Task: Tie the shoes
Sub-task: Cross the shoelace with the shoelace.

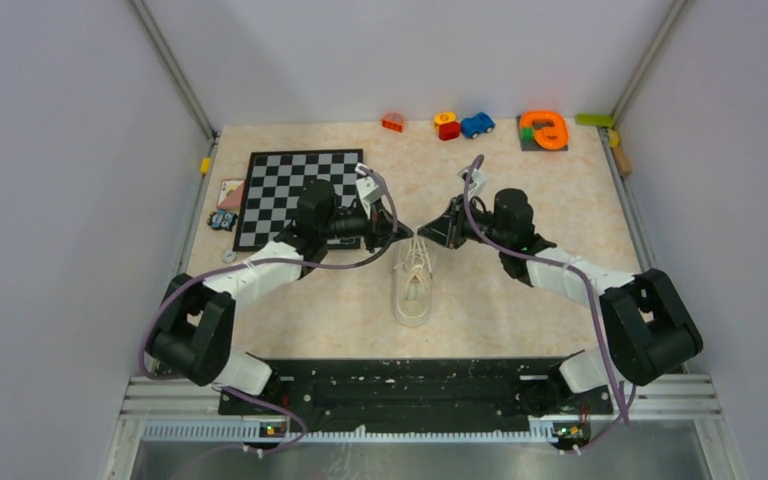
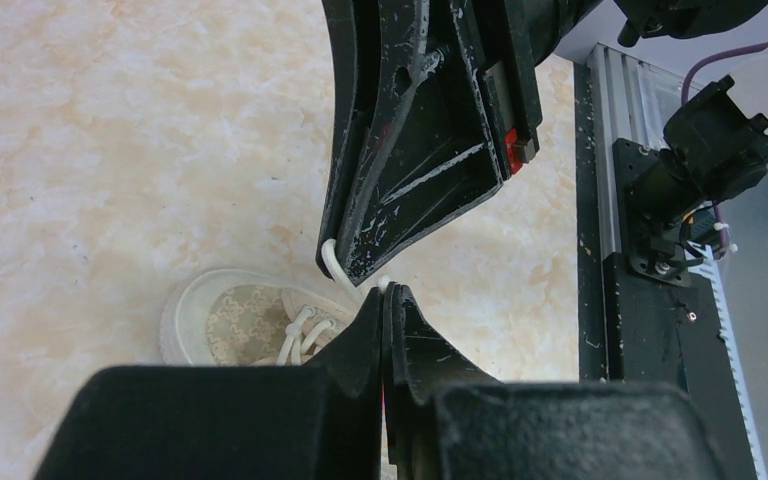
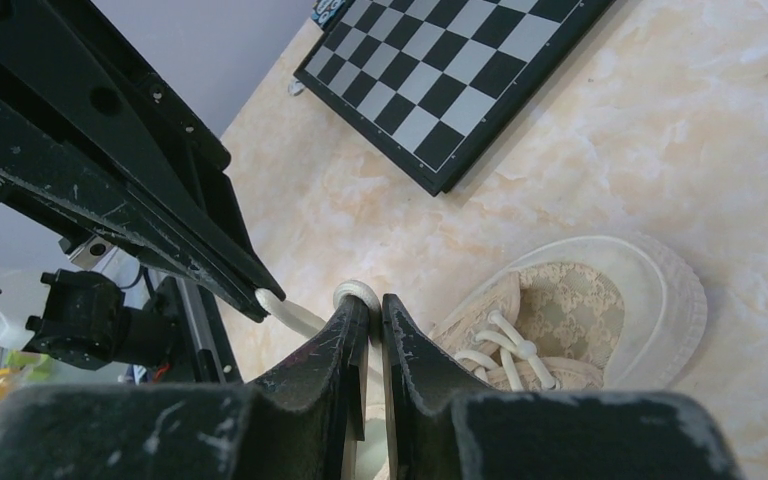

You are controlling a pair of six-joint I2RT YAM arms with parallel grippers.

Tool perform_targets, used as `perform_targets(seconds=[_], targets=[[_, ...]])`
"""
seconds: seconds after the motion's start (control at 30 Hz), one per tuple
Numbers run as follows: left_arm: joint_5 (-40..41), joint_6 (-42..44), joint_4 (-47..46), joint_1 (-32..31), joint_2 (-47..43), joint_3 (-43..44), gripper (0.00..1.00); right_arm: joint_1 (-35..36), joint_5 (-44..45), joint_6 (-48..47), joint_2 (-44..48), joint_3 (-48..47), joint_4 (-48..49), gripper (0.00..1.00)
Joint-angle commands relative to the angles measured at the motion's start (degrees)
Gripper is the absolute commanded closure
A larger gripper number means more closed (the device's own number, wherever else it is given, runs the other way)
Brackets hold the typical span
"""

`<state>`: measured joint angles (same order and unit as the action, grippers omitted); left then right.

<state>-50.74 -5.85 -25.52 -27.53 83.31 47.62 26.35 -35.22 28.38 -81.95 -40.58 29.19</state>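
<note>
The shoe (image 1: 412, 292), a cream low-top sneaker, lies in the middle of the table with its white laces (image 1: 416, 255) at its far end. Both grippers meet tip to tip just above those laces. My left gripper (image 1: 401, 231) comes in from the left and my right gripper (image 1: 426, 231) from the right. In the left wrist view the left gripper (image 2: 385, 292) is shut on a bit of white lace (image 2: 338, 268), with the shoe (image 2: 222, 318) below. In the right wrist view the right gripper (image 3: 372, 300) is shut on a lace loop (image 3: 356, 292), beside the shoe (image 3: 600, 305).
A chessboard (image 1: 295, 195) lies at the back left, with cards (image 1: 228, 192) at its left edge. Small toys line the far edge: an orange piece (image 1: 544, 130), a blue car (image 1: 477, 124), a red block (image 1: 447, 126). A metal rail (image 2: 610, 200) bounds the near side.
</note>
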Motion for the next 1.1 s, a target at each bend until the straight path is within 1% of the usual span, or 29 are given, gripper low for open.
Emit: perform_targets(seconds=[0.0, 0.23, 0.3, 0.33, 0.4, 0.47, 0.57, 0.67, 0.77, 0.9, 1.07], targets=[[-2.9, 2.6, 0.8, 0.1, 0.9, 2.5, 1.0, -0.4, -0.3, 0.9, 0.2, -2.3, 0.4, 0.88], [-1.1, 2.0, 0.9, 0.4, 0.3, 1.0, 1.0, -0.4, 2.2, -0.1, 2.5, -1.7, -1.9, 0.89], [0.4, -0.5, -2.6, 1.4, -1.2, -1.1, 1.0, -0.5, 4.9, 0.1, 3.8, -1.4, -3.3, 0.92], [0.7, -2.4, -6.3, 2.3, -2.2, -2.7, 1.0, -0.5, 5.8, 0.0, 4.3, -1.2, -3.8, 0.92], [1.9, -6.3, -12.1, 4.0, -4.6, -7.2, 1.0, -0.5, 6.9, 1.0, 5.4, -0.4, -4.3, 0.93], [3.8, -9.2, -14.8, 5.5, -7.5, -10.6, 1.0, -0.5, 7.9, 1.9, 6.6, 0.9, -4.4, 0.93], [8.2, -10.7, -12.4, 7.0, -11.1, -14.3, 1.0, -0.2, 8.2, 1.1, 6.2, 0.5, -5.8, 0.93], [11.6, -10.9, -8.2, 8.1, -15.0, -17.6, 1.0, 0.8, 8.8, -1.1, 3.9, -2.5, -9.5, 0.93], [14.8, -10.7, -4.4, 8.5, -18.8, -20.6, 1.0, 1.3, 8.9, -1.0, 1.2, -4.8, -10.3, 0.93], [15.1, -9.5, -2.3, 8.5, -19.8, -22.9, 1.0, 1.8, 9.0, -1.2, -3.3, -9.4, -13.4, 0.93], [13.5, -7.8, -2.3, 8.5, -17.0, -22.7, 1.0, 1.9, 10.1, -0.6, -8.5, -13.6, -15.9, 0.93]])
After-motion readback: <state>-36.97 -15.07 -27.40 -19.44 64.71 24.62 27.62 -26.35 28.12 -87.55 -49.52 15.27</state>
